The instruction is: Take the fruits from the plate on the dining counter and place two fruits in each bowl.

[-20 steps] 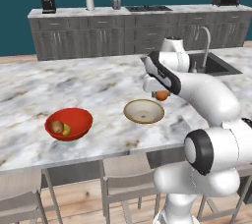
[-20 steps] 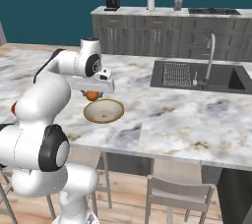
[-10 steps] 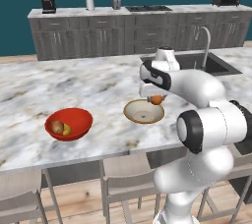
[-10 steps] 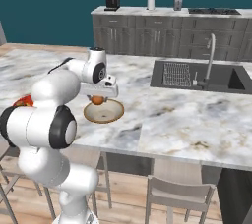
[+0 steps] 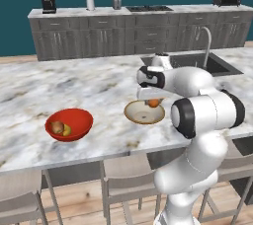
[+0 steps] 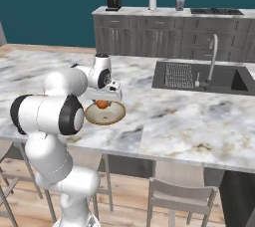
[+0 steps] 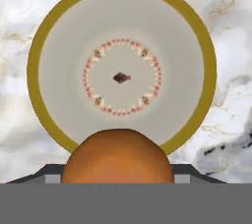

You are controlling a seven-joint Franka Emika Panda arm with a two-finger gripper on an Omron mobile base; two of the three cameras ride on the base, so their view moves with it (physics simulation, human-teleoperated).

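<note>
At the bottom centre of the hand view, nearest the camera, sits the small round orange fruit [image 7: 118, 156], pinched between the two fingers of the gripper [image 5: 151, 101], whose dark tips flank it low on either side. It hangs just above the shallow tan-beige ceramic bowl with a pale inside [image 7: 121, 68], over the rim nearest the camera rather than the middle. In the left base view the orange [image 5: 154, 103] shows at centre frame over that bowl [image 5: 144, 113]; in the right base view it sits left of centre [image 6: 102, 104].

The orange looks light, firm and smooth, so I judge it apt to roll once let go. A hold across its widest part, as now, suits it; releasing it low and nearer the bowl's centre should keep it from bouncing over the shallow rim. The bowl itself looks hard and likely to slide on the white-grey veined marble counter top [image 5: 99, 83] if nudged.

Count: one orange in the fingers; the tan bowl holds no fruit. Farther off, at lower left of the left base view, the glossy red rounded bowl [image 5: 69, 125] holds two fruits, whose kinds I cannot tell apart. Two bowls in all.
</note>
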